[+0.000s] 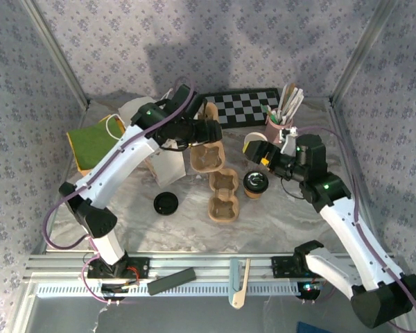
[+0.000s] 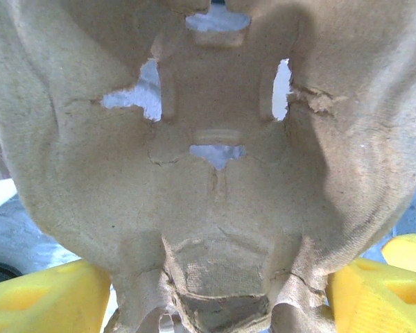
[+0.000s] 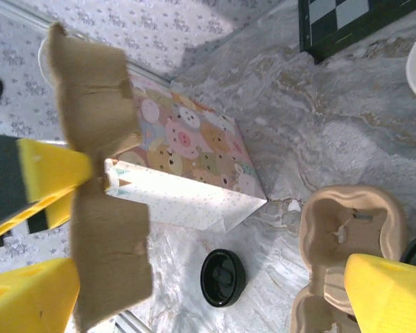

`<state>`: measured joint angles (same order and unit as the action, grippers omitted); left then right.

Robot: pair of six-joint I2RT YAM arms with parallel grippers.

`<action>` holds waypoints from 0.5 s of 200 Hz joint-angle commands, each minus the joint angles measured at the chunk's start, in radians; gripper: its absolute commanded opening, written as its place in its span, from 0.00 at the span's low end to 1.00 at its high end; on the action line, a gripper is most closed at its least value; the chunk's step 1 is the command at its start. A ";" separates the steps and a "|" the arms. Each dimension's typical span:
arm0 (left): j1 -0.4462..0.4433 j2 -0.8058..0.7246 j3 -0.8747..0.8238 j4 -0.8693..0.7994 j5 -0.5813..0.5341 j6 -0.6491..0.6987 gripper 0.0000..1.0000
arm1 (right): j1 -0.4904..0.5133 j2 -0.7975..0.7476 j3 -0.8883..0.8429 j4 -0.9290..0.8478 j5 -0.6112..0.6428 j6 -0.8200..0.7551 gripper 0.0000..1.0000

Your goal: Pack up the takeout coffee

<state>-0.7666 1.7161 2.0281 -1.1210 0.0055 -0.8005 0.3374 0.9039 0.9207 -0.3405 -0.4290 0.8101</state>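
Note:
The takeout coffee (image 1: 255, 183), a tan cup with a black lid on, stands on the table right of centre. My right gripper (image 1: 261, 162) hovers just behind it, jaws wide open and empty; in the right wrist view its yellow fingers (image 3: 28, 298) frame the bottom corners. My left gripper (image 1: 210, 137) grips a brown pulp cup tray (image 1: 206, 158) and holds it off the table. That tray (image 2: 215, 173) sits between the yellow fingers (image 2: 41, 298) in the left wrist view. A second pulp tray (image 1: 222, 195) lies flat beside the coffee.
A loose black lid (image 1: 166, 203) lies left of the flat tray. A white patterned paper bag (image 1: 168, 163) lies under the left arm. A pink cup of stirrers (image 1: 277, 123), a checkerboard (image 1: 243, 107) and a green pad (image 1: 93, 142) stand at the back.

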 commanded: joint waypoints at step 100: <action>0.079 -0.049 0.262 -0.264 -0.243 0.048 0.77 | -0.054 0.049 0.009 -0.005 -0.090 -0.060 1.00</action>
<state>-0.7242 1.7000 2.2509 -1.3045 -0.1772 -0.7742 0.2893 0.9482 0.9203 -0.3489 -0.4927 0.7761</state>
